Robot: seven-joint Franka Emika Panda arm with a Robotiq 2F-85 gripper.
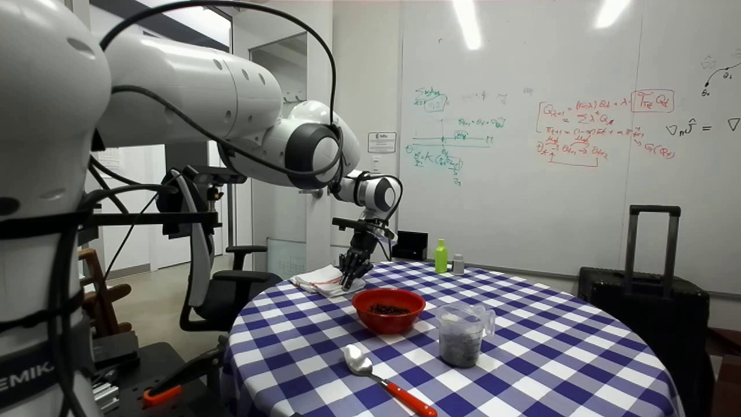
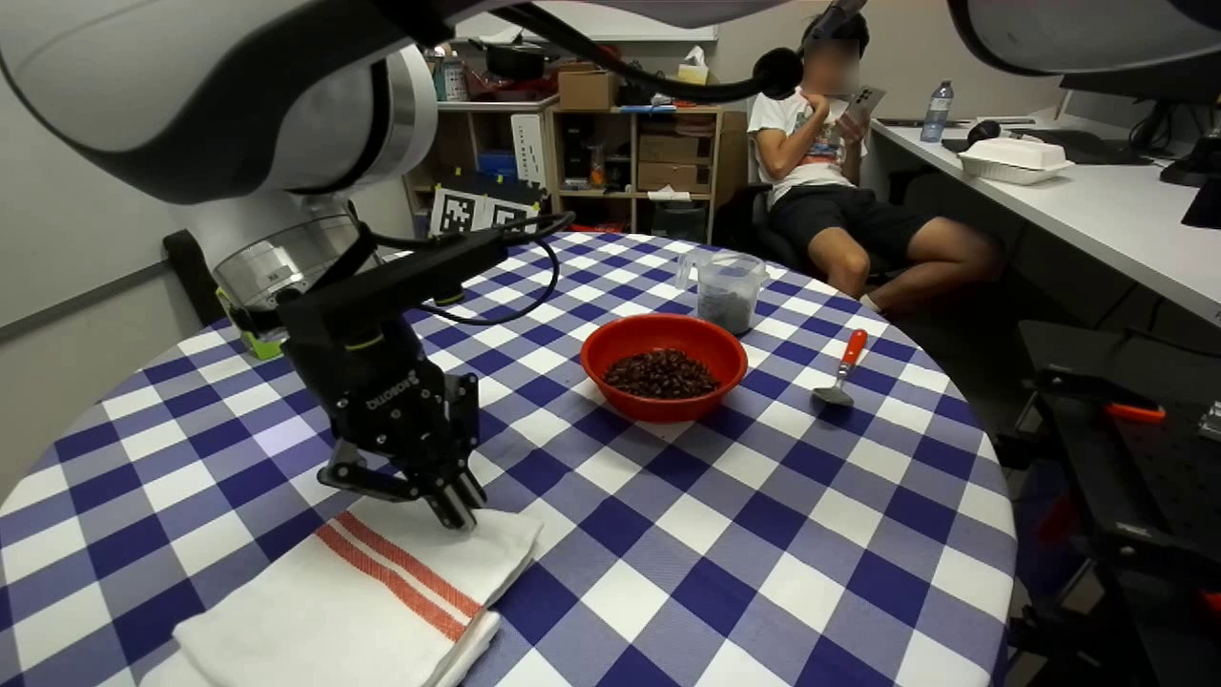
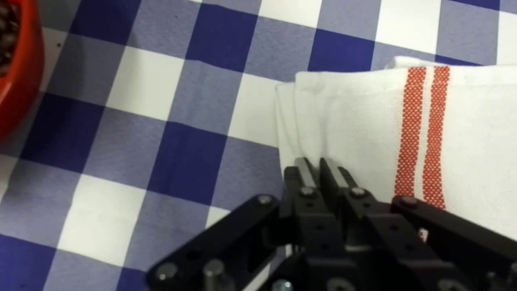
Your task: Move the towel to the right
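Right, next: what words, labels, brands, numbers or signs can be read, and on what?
"ROBOTIQ": black two-finger gripper.
"EMIK" (partial): dark band on white robot arm.
"∇…Ĵ =": black handwriting, broad whiteboard; red formulas and green ones mostly unclear.
Other marks: too small or blurred, including white rectangular wall sign.

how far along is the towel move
Done: reaching the towel; the pincer is at its striped end. In hand: the grip, jaws nearly together, seemingly pinching the towel. Left, probably: moving it right and letting go; it lies on the tablecloth.
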